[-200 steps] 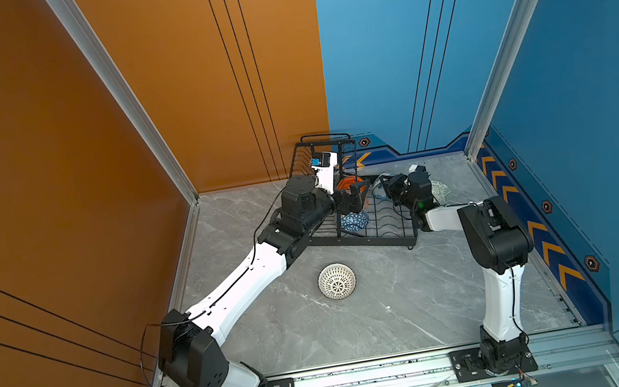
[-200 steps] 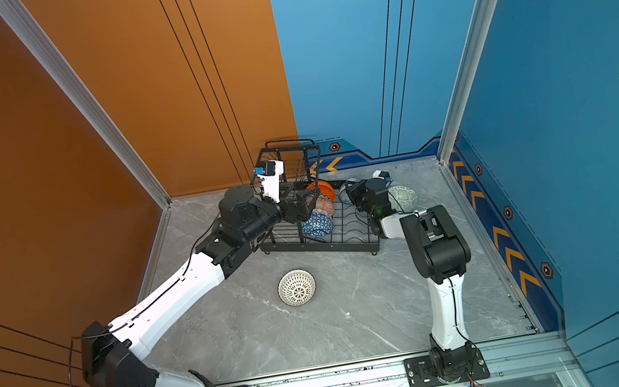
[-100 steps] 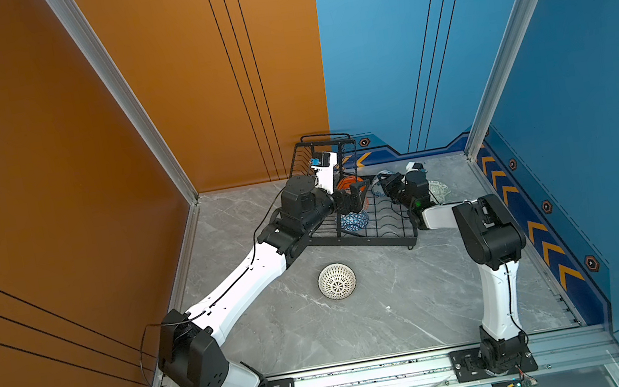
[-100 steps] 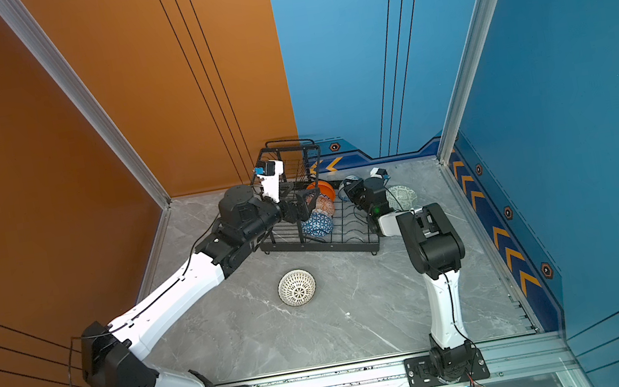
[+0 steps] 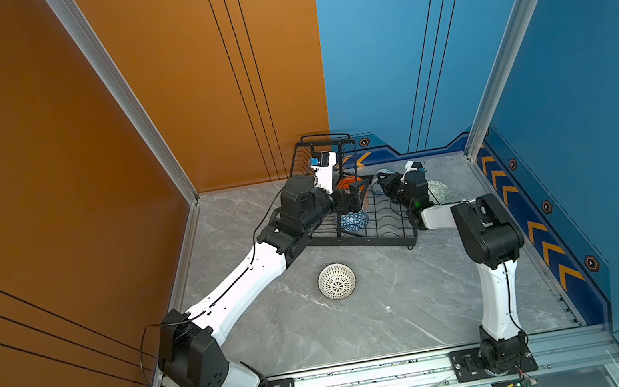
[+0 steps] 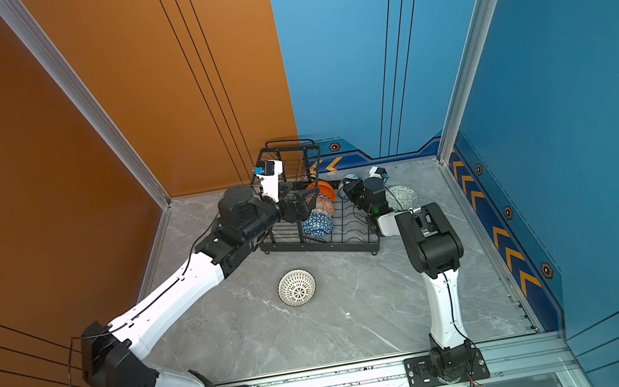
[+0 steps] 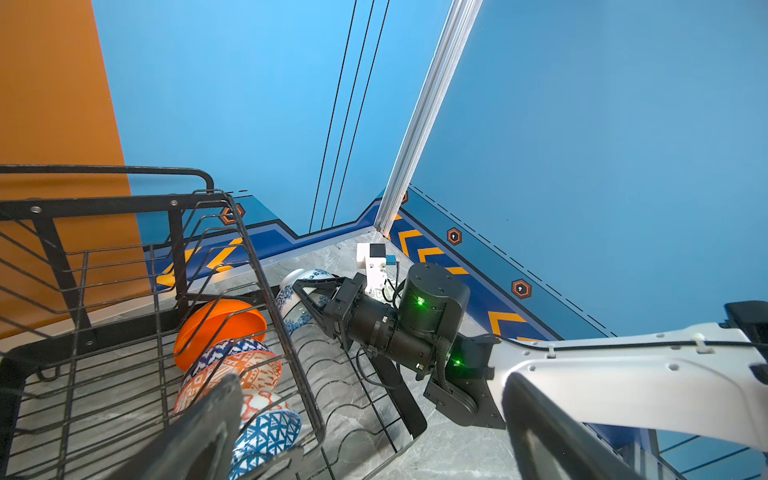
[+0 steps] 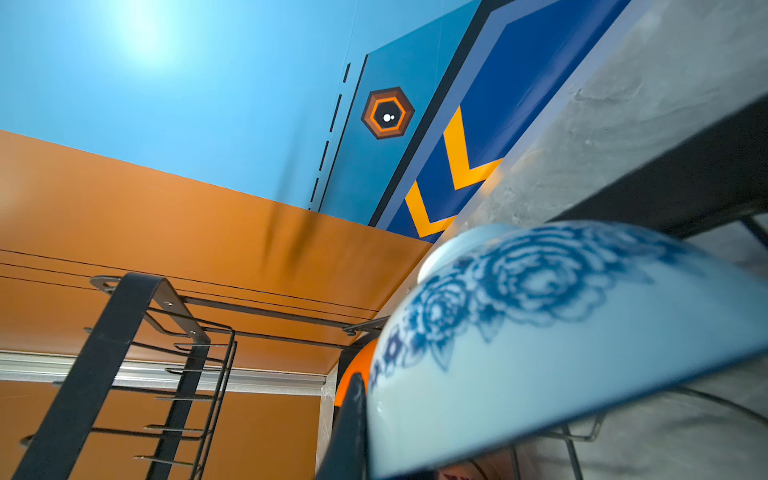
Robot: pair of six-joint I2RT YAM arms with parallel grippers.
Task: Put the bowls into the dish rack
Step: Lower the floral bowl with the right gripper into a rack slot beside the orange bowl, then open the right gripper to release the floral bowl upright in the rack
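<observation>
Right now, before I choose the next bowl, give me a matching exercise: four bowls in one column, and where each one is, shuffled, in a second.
Bowls
1. plain orange bowl
2. white dotted bowl
3. pale green bowl
4. blue floral bowl

Places
A. gripped in the right pincer
B. on the table, in front of the dish rack
C. standing in the dish rack
D. on the table, past the rack's right end

Pairs: 1-C, 2-B, 3-D, 4-A

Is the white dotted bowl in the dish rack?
Out: the white dotted bowl sits on the table, apart from the dish rack.
</observation>
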